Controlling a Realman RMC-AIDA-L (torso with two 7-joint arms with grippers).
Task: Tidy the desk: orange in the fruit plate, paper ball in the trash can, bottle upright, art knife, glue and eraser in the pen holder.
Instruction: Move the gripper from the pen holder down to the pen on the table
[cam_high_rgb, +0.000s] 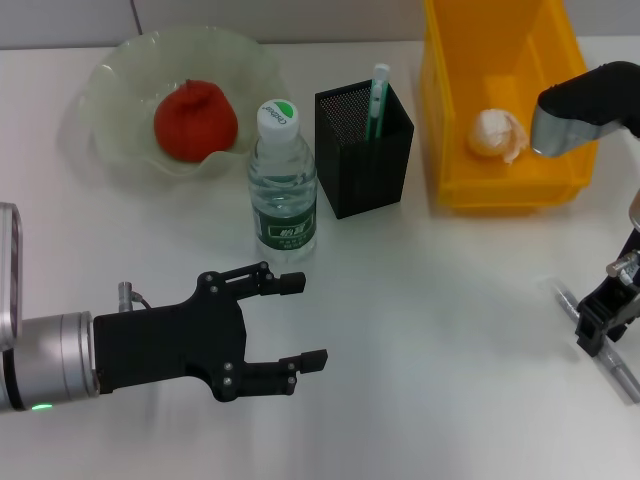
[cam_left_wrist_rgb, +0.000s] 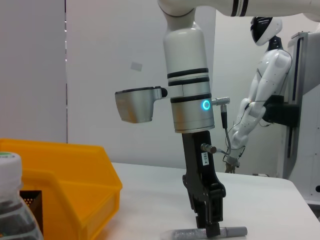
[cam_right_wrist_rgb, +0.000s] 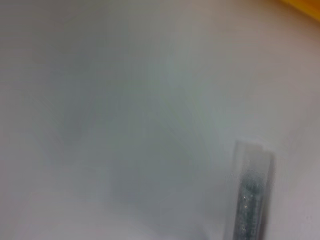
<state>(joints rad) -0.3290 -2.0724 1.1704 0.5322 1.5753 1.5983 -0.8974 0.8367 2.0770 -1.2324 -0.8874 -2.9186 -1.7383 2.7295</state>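
The orange (cam_high_rgb: 194, 120) lies in the fruit plate (cam_high_rgb: 120, 70) at the back left. The bottle (cam_high_rgb: 283, 180) stands upright beside the pen holder (cam_high_rgb: 363, 150), which holds a green-and-white stick (cam_high_rgb: 379, 98). The paper ball (cam_high_rgb: 497, 135) lies in the trash can (cam_high_rgb: 455, 150). My right gripper (cam_high_rgb: 602, 338) is down on a grey translucent stick (cam_high_rgb: 625, 378) lying on the desk (cam_high_rgb: 440, 330) at the right; the left wrist view shows the gripper (cam_left_wrist_rgb: 208, 229) on the stick (cam_left_wrist_rgb: 235, 231). My left gripper (cam_high_rgb: 311, 320) is open and empty in front of the bottle. The eraser is out of view.
The trash can's front wall (cam_left_wrist_rgb: 75, 200) and the bottle's cap (cam_left_wrist_rgb: 9, 162) show in the left wrist view. The right wrist view shows the stick's end (cam_right_wrist_rgb: 250, 195) on the desk. A white humanoid figure (cam_left_wrist_rgb: 260, 100) stands behind the desk.
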